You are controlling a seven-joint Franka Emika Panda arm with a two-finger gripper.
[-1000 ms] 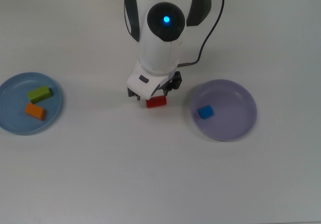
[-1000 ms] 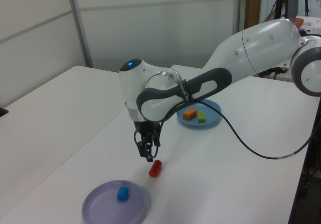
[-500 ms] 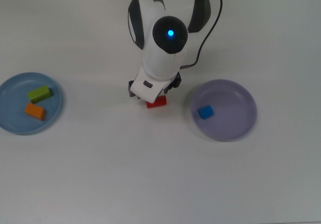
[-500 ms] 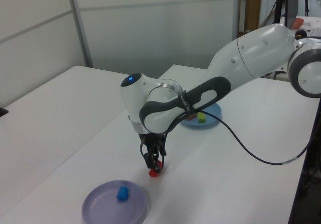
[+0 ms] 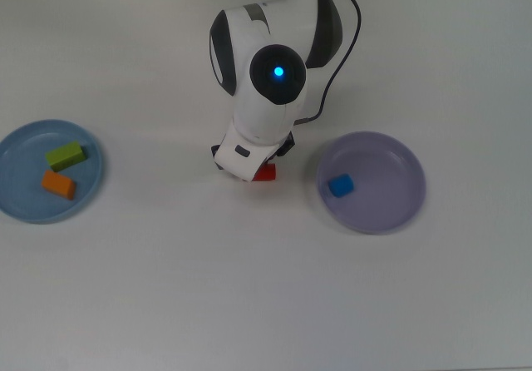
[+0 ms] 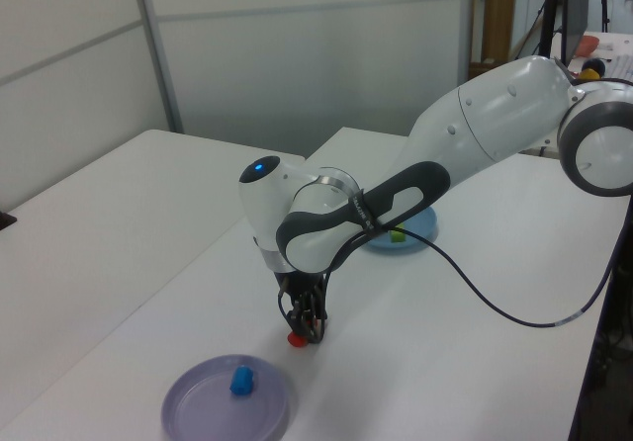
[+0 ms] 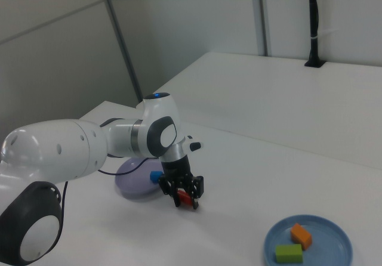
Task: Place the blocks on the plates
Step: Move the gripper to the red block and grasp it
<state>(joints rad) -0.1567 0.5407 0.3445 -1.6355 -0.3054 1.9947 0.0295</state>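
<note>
Gripper point(image 7: 186, 194) lowered onto red block point(image 7: 188, 200), fingers astride it, apparently not yet closed

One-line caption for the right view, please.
Pincer lowered around the red block on the table, between the lavender plate and blue plate.

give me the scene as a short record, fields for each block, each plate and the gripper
red block: on the table between the plates, mostly hidden under the gripper
gripper: lowered around the red block, fingers either side of it
blue cube: on the purple plate
green block: on the blue plate
orange block: on the blue plate, beside the green block
purple plate: top view's right
blue plate: top view's left
</note>
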